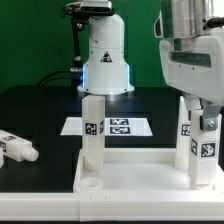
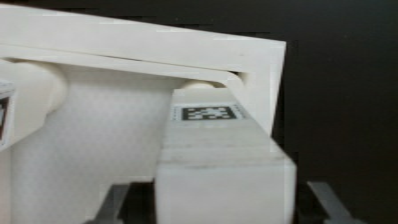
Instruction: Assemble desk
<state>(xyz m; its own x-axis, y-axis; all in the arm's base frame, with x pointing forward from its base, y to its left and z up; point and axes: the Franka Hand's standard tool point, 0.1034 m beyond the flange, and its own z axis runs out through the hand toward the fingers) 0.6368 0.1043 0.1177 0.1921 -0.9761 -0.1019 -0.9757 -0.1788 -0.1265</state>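
The desk panel (image 1: 140, 172) lies flat at the front, white and rimmed, with round corner sockets. Three white tagged legs stand on it: one at the exterior view's left (image 1: 92, 125), one at the back right (image 1: 185, 118) and one at the front right (image 1: 205, 152). My gripper (image 1: 205, 120) comes down over the top of the front right leg. In the wrist view that leg (image 2: 222, 150) fills the gap between my fingers (image 2: 125, 200), and my gripper (image 2: 222, 205) is shut on it. A fourth leg (image 1: 18, 148) lies loose on the black table at the left.
The marker board (image 1: 112, 126) lies flat behind the panel. The white robot base (image 1: 105, 60) with its blue light stands at the back centre. An open corner socket (image 1: 88, 184) shows at the panel's front left.
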